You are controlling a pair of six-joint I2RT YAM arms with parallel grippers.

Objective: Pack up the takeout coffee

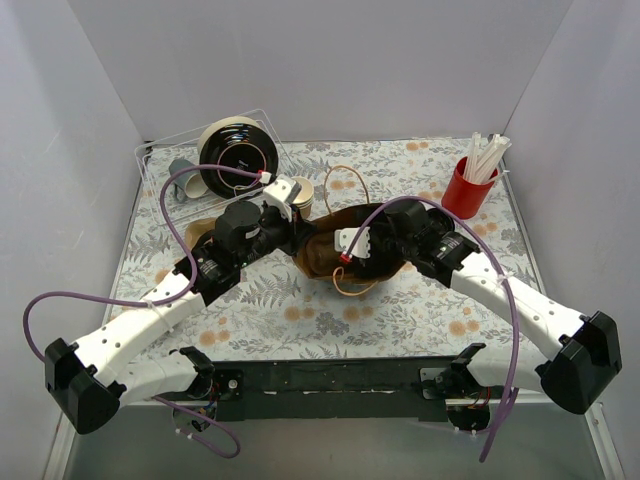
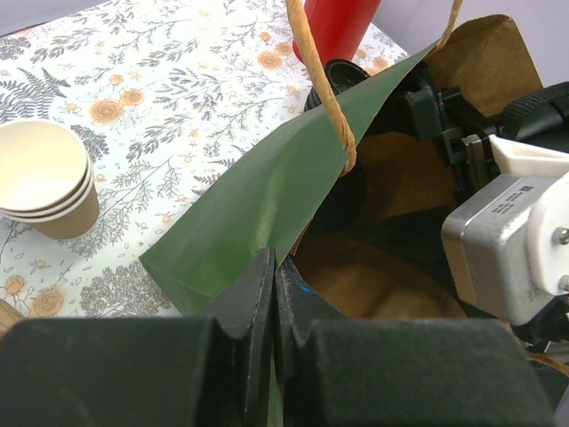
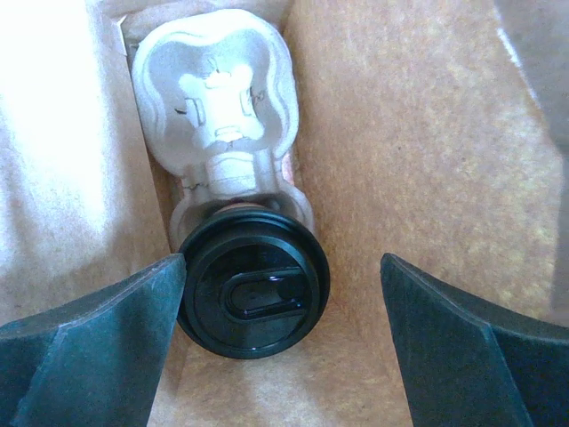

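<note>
Green-and-brown paper bag [image 1: 330, 262] sits on the table [image 1: 300, 320], its green wall pinched in the closed left claw [image 2: 274, 294]. Inside, the right claw [image 3: 283, 267] gapes wide, holding nothing, straddling the takeout coffee [image 3: 253, 294] on the bag floor. Placing looks done; next, lift straight out, clear of the close paper walls and rope handles [image 2: 324, 89].

Green paper bag [image 2: 258, 196], red straw cup [image 1: 467, 192], stacked cups [image 2: 43, 181]

The floral-patterned table [image 1: 300, 320] carries the paper bag [image 1: 325, 258] (green outside, brown inside). Stacked tan cups [image 1: 305, 196] stand just rear-left of the bag, a wire dish rack farther rear-left, and a red cup [image 1: 462, 192] rear-right.
</note>
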